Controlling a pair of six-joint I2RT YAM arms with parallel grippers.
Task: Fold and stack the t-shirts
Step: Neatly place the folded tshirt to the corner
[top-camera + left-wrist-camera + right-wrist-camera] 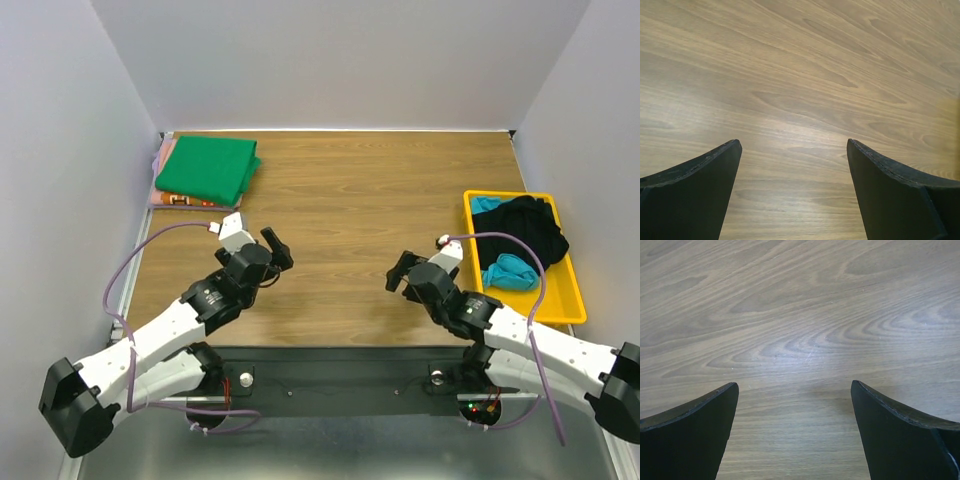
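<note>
In the upper left of the top view, the folded plain bright green cloth t-shirt lies on the folded dusty pink printed t-shirt: a stack of two, so that part looks done. At the right, the yellow plastic tray holds a crumpled black garment and teal cloth, likely left to fold; I cannot tell whether the teal is one piece or two. The left gripper and right gripper both hover spread wide and empty over the wooden table.
</note>
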